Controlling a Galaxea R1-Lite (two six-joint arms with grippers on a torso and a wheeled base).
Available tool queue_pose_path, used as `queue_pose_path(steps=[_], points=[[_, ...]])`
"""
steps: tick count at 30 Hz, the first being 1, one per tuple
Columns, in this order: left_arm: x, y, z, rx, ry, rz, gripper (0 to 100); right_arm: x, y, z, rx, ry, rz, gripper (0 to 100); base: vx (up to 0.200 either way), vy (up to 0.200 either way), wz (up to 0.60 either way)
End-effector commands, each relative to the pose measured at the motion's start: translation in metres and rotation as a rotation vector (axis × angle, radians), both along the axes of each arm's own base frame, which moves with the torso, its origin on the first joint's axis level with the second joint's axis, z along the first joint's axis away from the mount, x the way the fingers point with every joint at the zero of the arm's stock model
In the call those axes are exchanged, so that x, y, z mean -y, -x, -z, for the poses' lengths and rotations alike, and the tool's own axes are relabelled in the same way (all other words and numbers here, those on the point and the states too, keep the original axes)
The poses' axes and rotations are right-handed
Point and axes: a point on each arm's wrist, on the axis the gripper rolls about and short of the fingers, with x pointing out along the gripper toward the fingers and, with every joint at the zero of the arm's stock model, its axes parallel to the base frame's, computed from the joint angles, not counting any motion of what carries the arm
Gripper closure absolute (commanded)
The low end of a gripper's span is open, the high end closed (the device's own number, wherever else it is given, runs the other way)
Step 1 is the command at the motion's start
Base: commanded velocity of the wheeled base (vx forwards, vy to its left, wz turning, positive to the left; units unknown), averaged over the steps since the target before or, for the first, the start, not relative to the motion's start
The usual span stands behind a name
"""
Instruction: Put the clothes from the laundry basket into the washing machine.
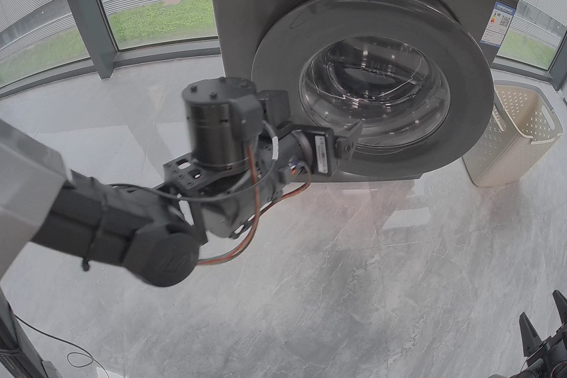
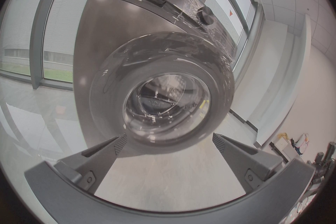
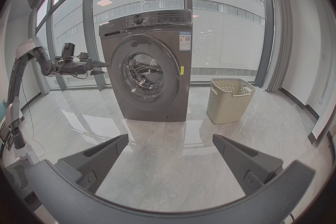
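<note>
The washing machine (image 1: 354, 42) is standing on the floor, its round door (image 1: 373, 90) ajar and facing the robot. The laundry basket (image 1: 520, 131) is sitting upright just beside its right side, mouth facing up. The left end effector (image 2: 168, 137) is pointing at the door from close by, fingers spread wide, holding nothing. The right end effector (image 3: 170, 137) is hanging low, well apart from the machine, also wide and empty.

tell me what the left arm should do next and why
Probably draw the left gripper back from the washing machine door. The door looks ajar, the gripper hangs open in front of it, and nothing from the laundry basket can go in until it opens further.
</note>
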Motion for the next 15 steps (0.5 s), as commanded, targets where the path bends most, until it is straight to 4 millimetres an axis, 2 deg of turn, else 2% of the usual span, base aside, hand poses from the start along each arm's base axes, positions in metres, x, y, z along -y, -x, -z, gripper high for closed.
queue_pose_path(steps=[1, 2, 3, 4, 5, 7, 9, 11, 15], points=[[-0.133, 0.132, -0.004, 0.024, 0.017, 0.039, 0, 0.0, 0.001, 0.002, 0.01, 0.0, 0.0, 0, 0.0, 0.0, 0.0], [-0.135, 0.133, -0.003, 0.025, 0.018, 0.037, 0, 0.0, 0.001, 0.002, 0.01, 0.0, 0.0, 0, 0.0, 0.0, 0.0], [-0.158, 0.149, 0.0, 0.039, 0.029, 0.022, 0, 0.0, 0.001, 0.002, 0.009, 0.0, 0.0, 0, 0.0, 0.0, 0.0], [-0.16, 0.15, 0.0, 0.042, 0.031, 0.022, 0, 0.0, 0.001, 0.002, 0.009, 0.0, 0.0, 0, 0.0, 0.0, 0.0], [-0.18, 0.165, 0.004, 0.063, 0.047, 0.002, 0, 0.0, 0.001, 0.002, 0.009, 0.0, 0.0, 0, 0.0, 0.0, 0.0], [-0.202, 0.183, 0.008, 0.096, 0.067, -0.047, 0, 0.0, 0.001, 0.002, 0.009, 0.0, 0.0, 0, 0.0, 0.0, 0.0], [-0.213, 0.193, 0.011, 0.104, 0.069, -0.076, 0, 0.0, 0.001, 0.002, 0.009, 0.0, 0.0, 0, 0.0, 0.0, 0.0], [-0.233, 0.217, 0.026, 0.092, 0.046, -0.149, 0, 0.0, 0.001, 0.002, 0.009, 0.0, 0.0, 0, 0.0, 0.0, 0.0], [-0.254, 0.243, 0.045, 0.092, 0.035, -0.273, 0, 0.0, 0.001, 0.002, 0.009, 0.0, 0.0, 0, 0.0, 0.0, 0.0]])
